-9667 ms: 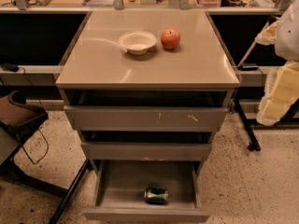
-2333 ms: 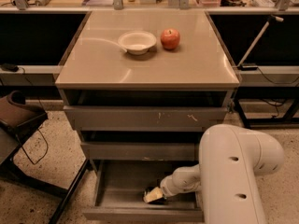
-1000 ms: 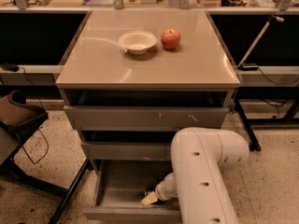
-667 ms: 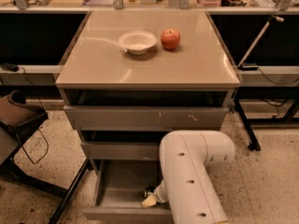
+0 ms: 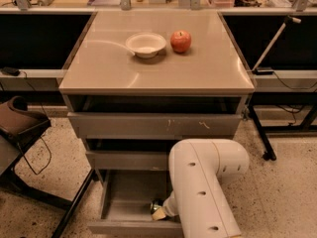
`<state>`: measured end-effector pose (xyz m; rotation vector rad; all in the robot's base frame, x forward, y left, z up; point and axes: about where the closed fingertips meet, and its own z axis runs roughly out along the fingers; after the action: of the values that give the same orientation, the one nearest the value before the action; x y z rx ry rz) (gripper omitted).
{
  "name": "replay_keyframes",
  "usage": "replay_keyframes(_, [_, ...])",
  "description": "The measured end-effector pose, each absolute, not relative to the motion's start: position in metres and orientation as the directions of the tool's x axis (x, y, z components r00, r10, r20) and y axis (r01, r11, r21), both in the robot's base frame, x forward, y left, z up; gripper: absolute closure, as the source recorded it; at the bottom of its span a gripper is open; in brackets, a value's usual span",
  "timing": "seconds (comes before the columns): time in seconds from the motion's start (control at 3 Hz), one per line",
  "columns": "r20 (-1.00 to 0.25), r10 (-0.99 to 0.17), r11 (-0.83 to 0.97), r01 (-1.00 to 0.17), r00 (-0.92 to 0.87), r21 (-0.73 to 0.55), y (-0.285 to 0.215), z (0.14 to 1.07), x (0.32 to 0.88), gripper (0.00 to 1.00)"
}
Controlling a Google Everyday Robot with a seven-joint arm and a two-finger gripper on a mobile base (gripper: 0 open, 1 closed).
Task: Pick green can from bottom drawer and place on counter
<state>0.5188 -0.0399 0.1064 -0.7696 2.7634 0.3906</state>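
Observation:
The bottom drawer [image 5: 119, 209] stands pulled open at the foot of the cabinet. My white arm [image 5: 200, 182] reaches down into its right part and covers much of it. My gripper [image 5: 158, 211] is low in the drawer, where the green can lay. Only a small dark sliver of the green can [image 5: 155, 204] shows at the gripper's tip; the rest is hidden. The counter [image 5: 158, 66] is the glossy beige top above.
A white bowl [image 5: 145, 43] and a red apple [image 5: 181, 40] sit at the back of the counter. The two upper drawers [image 5: 153, 124] are partly open. A dark chair [image 5: 20, 125] stands at the left. Black table legs [image 5: 260, 133] stand at the right.
My arm came in from the right and reached down into the bottom drawer, sliding left. It now covers the green can that lay in plain view earlier.

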Motion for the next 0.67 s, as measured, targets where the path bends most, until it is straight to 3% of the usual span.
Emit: replay_keyframes(0.67, [-0.323,-0.462,0.817,-0.538,-0.826,0.208,-0.051,0.128,0.516,0.66])
